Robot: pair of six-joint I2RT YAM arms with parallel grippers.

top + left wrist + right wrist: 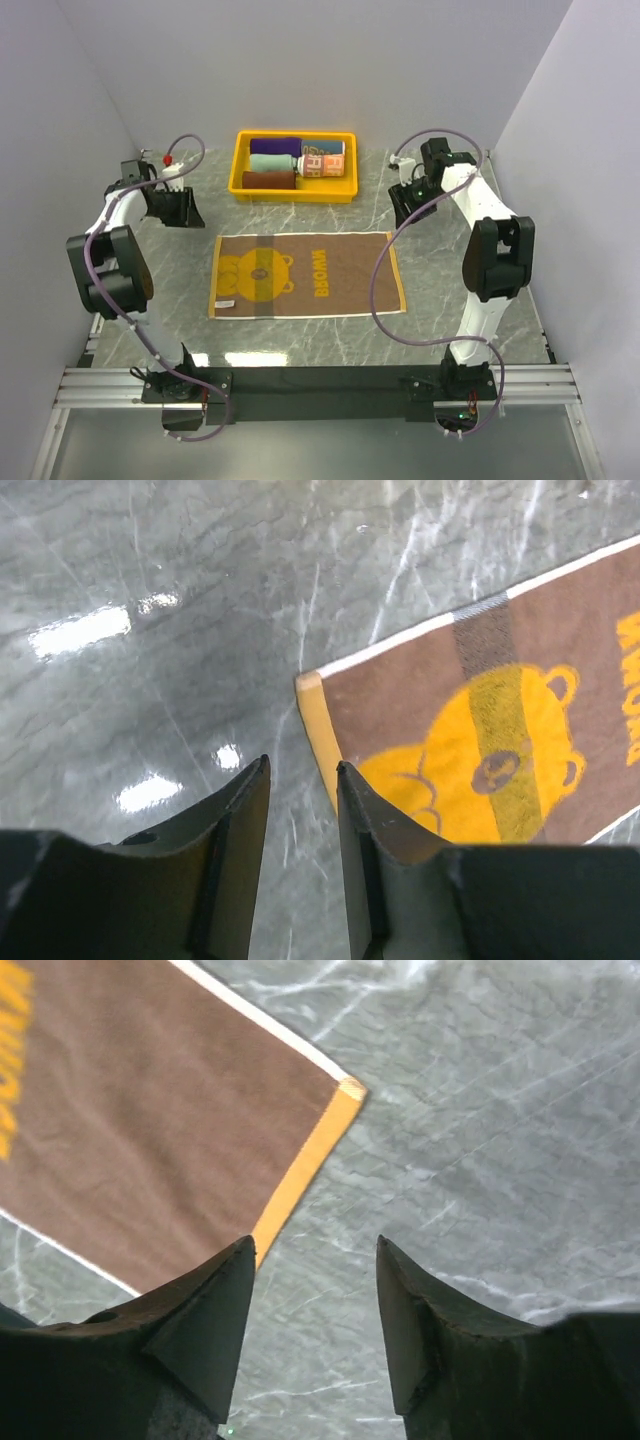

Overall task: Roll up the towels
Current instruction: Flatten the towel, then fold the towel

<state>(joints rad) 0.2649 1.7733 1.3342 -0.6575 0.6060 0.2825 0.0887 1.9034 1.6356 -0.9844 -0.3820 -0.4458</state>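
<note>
Left pincer point(302, 764): slightly parted, empty, brown towel point(400, 695) corner just ahead-right
Right pincer point(313, 1242): wider apart, empty, same towel ahead-left

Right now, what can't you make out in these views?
- Top view: rolled towel in the tray, too small to read.
- Left wrist: brown towel cut off by the right edge; one corner behind the jaws.
- Right wrist: its lettering cropped at the left edge.
</note>
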